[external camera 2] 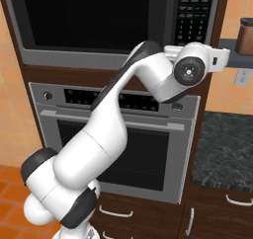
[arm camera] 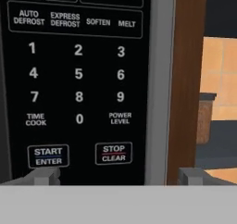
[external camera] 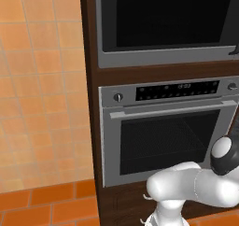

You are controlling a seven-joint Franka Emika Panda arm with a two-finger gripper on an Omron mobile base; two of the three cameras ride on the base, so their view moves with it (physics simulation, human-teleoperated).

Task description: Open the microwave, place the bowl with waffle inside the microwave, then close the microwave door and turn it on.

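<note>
The microwave (external camera 2: 113, 23) sits built into the dark wood column (external camera: 91, 127) above the silver oven (external camera 2: 123, 139), and its door (external camera 2: 84, 18) looks shut, flush with the grey frame. That door is a big stiff pane of black glass in metal: rigid, smooth and likely slippery on its face, so I'd judge it wants a pull at its free edge beside the keypad (arm camera: 78, 79) (a dark handle is visible), swinging on a hinge rather than lifting.

The arm reaches up to the right end of the microwave, the gripper (arm camera: 118, 177) hanging with its jaws spread wide and nothing between them. From the hand view it faces the keypad squarely and close: one fingertip (arm camera: 44, 176) lies just under the START/ENTER button (arm camera: 48, 156), the other (arm camera: 192, 176) past the grey frame, over the wood edge. The door glass lies off to the left of the pincer, beyond the keypad.

A brown canister (external camera 2: 245, 35) stands on a shelf to the right.
</note>
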